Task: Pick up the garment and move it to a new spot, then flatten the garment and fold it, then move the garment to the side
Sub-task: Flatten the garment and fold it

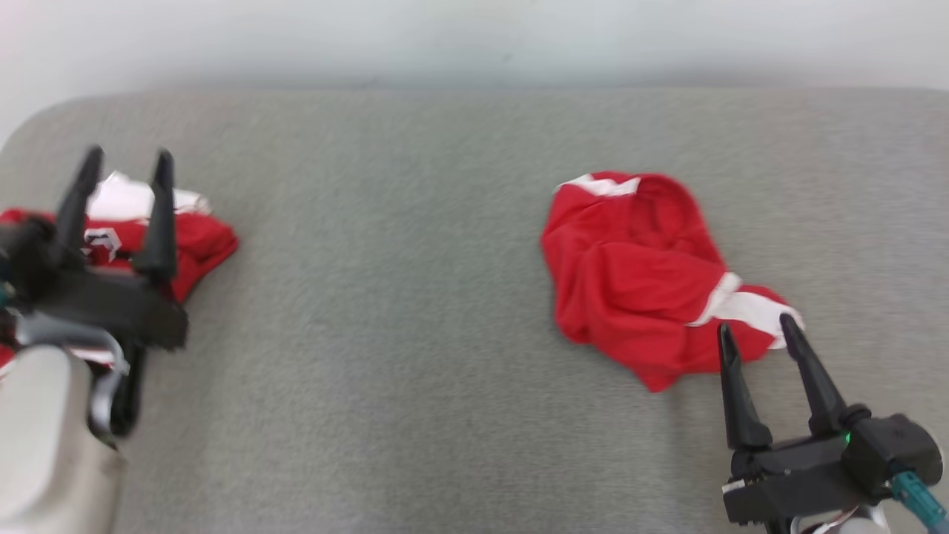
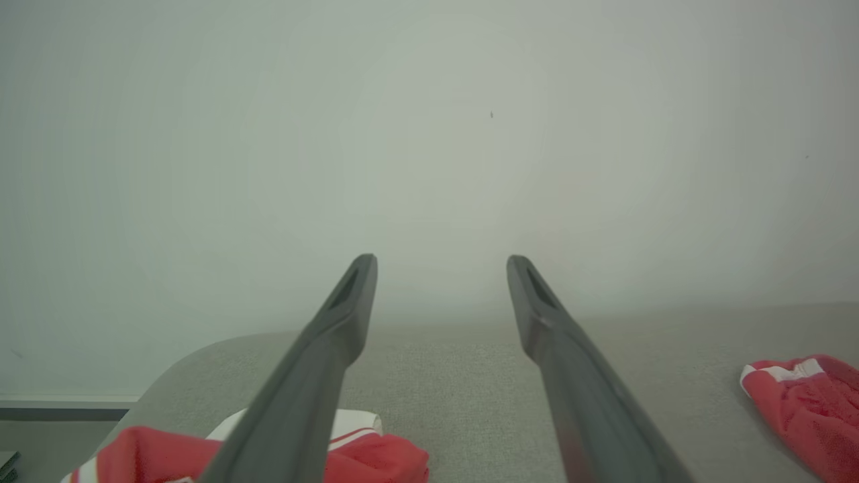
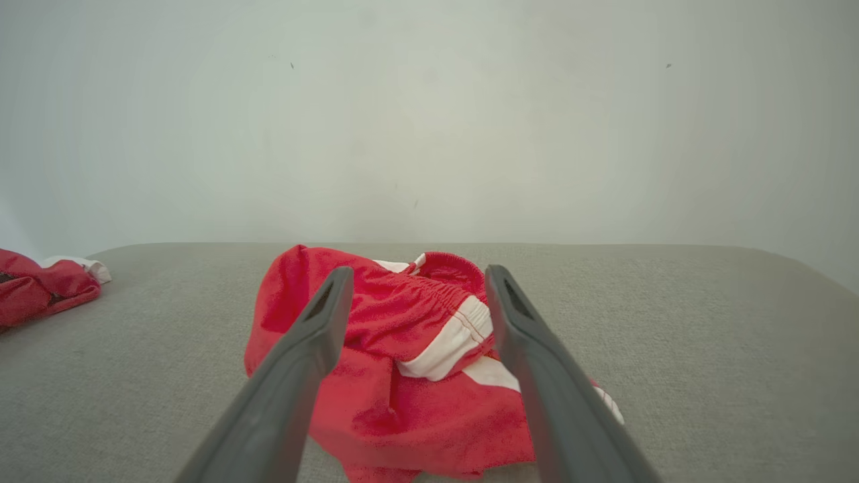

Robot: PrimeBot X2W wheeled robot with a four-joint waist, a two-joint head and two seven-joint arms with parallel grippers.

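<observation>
We are aiming the right gripper (image 1: 755, 325), fingers wide, at the crumpled garment (image 1: 630, 274) for pickup; the left gripper (image 1: 129, 154) (also wide) is hovering above a second garment (image 1: 200, 241).

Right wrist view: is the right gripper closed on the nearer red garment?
No, the right gripper stands wide open, and the nearer red garment lies loose.

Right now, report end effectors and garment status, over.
Left end effector open, empty, over second red garment, far left. Right end effector open, empty, at near edge of crumpled red garment. Nothing in the way seen.
</observation>
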